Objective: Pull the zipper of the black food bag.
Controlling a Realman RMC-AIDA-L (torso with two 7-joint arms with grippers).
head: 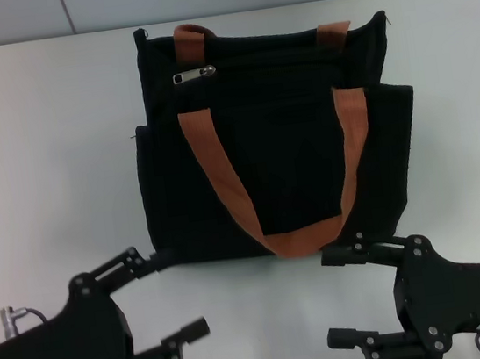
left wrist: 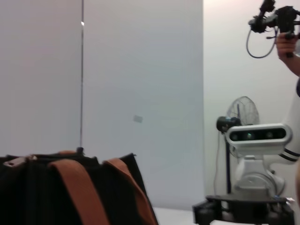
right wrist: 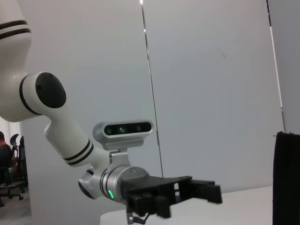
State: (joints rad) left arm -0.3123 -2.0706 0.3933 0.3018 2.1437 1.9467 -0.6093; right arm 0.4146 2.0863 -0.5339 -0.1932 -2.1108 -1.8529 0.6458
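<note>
The boxy black fabric food bag [head: 275, 139] lies zipper-up, its small silver zipper pull [head: 194, 74] exposed, while the left gripper [head: 168, 295] and right gripper [head: 342, 297] wait spread and empty just before the bag's near edge.

Bag [head: 275, 139] bottom edge partly hidden behind both grippers' upper fingers. Left wrist view: bag cut off by frame edge, only top and straps [left wrist: 79, 187] showing. Right wrist view: bag just dark sliver at edge. Zipper [head: 194, 74] teeth too small to read.
</note>
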